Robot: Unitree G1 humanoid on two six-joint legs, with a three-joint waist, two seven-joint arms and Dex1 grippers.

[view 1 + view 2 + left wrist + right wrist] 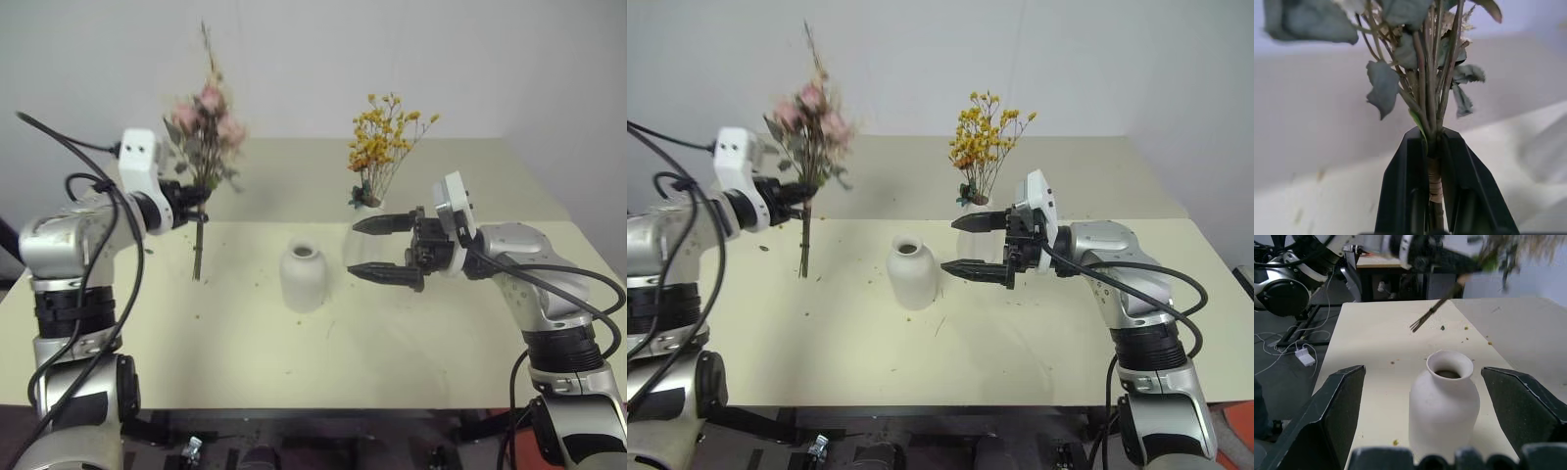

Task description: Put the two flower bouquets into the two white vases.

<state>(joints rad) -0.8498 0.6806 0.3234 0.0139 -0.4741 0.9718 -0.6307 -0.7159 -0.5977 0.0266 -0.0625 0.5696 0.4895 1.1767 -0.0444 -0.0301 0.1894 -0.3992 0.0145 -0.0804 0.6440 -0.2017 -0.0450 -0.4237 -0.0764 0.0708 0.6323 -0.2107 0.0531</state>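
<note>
While the yellow spray [384, 147] already stands in the tall vase [362, 245], left gripper [196, 200] clamps the rose bouquet [206, 132] stem; right gripper [384, 251] gapes, short vase [303, 277] beyond its fingertips, unfilled.

On the tabletop [245, 343] we see the short vase [303, 277] at centre, the tall vase [364, 235] right behind it holding the yellow spray [384, 142], the rose bouquet [203, 147] raised at left.

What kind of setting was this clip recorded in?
Probably a robotics lab or test room, not a home: a bare cream table against a plain wall, and beyond it, in the right wrist view, loose cables on the floor and dark equipment stands.
</note>
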